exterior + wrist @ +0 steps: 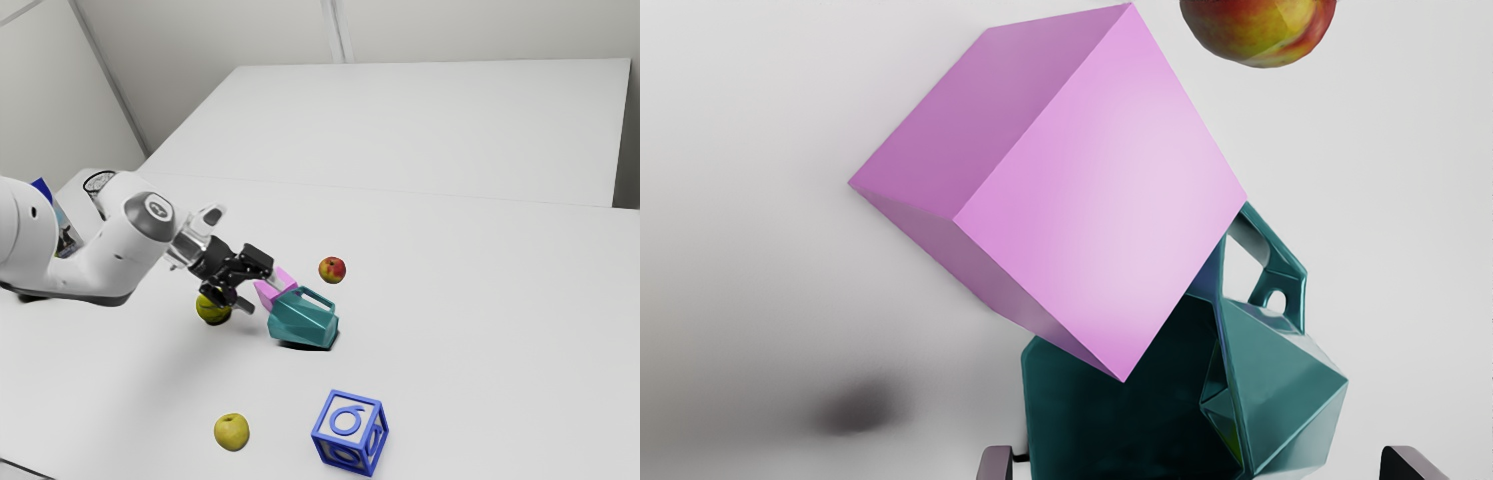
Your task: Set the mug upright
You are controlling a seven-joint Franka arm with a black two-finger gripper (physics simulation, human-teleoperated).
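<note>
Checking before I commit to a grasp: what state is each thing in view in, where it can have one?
Gripper: open, holding nothing.
Mug: lying on its side, inside too dark to read.
Pink block: ungripped, partly covering the mug's mouth in the wrist view.
Blue-framed block: resting on one face.

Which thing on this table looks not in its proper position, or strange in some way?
The glossy teal faceted mug looks out of place: it lies on its side on the white table instead of standing. A plain pink block also crowds its open mouth, hiding part of the rim in the wrist view.
</note>
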